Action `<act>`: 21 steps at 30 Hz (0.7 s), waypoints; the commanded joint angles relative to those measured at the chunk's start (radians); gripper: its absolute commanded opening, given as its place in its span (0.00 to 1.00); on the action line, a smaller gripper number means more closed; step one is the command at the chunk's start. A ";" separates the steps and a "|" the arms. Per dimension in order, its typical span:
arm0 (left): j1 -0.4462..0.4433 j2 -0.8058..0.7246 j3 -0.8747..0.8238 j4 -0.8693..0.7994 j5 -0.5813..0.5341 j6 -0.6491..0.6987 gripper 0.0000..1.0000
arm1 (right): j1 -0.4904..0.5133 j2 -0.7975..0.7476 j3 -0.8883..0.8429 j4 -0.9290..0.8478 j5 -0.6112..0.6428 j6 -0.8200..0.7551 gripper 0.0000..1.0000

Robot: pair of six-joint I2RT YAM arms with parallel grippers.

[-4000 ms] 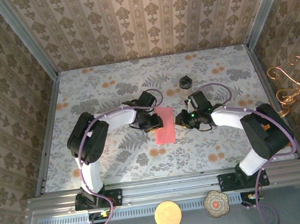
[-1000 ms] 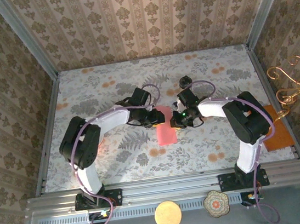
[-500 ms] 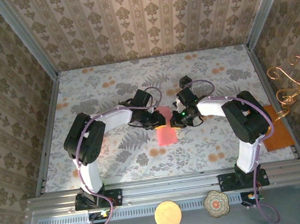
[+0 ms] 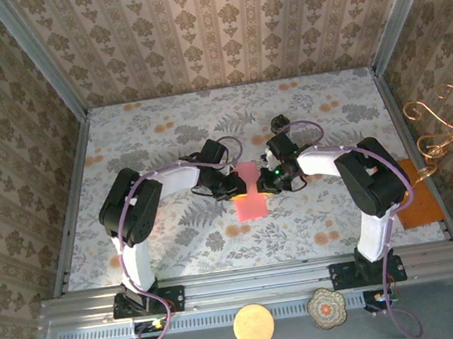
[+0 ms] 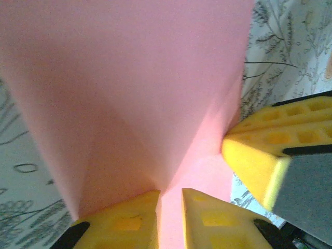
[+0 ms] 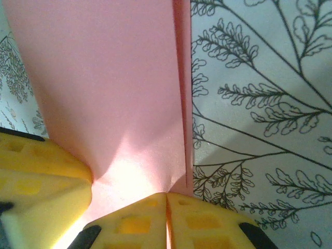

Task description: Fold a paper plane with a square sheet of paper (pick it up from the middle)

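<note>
The square sheet of paper (image 4: 250, 201) (folded narrow) lies nearward and slightly left of the jar (image 4: 279, 123), its long axis running away from it. The left gripper (image 4: 238, 186) and right gripper (image 4: 262, 183) flank its jar-side end, equally near, the right pinched tight on a raised fold, the left still part open around one.

sheet of paper (image 4: 250, 203): plain salmon-pink; table (image 4: 140, 147): pale grey fern-and-flower print with orange blooms; walls (image 4: 216, 29): brown-beige damask stripes; left gripper (image 5: 169, 194) and right gripper (image 6: 166, 196): yellow fingers; arms (image 4: 173, 176): black and white, lilac cables; larger sheet (image 4: 421, 198) at right: orange
</note>
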 commanded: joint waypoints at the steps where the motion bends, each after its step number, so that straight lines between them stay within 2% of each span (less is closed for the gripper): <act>1: 0.017 -0.011 -0.020 -0.014 -0.015 0.028 0.20 | 0.001 0.099 -0.042 -0.148 0.134 -0.013 0.12; 14: 0.072 -0.040 -0.112 0.003 -0.023 0.034 0.20 | 0.001 0.118 -0.038 -0.182 0.166 -0.016 0.12; 21: 0.153 -0.120 -0.150 -0.047 -0.052 0.073 0.20 | 0.001 0.124 -0.034 -0.195 0.182 -0.019 0.12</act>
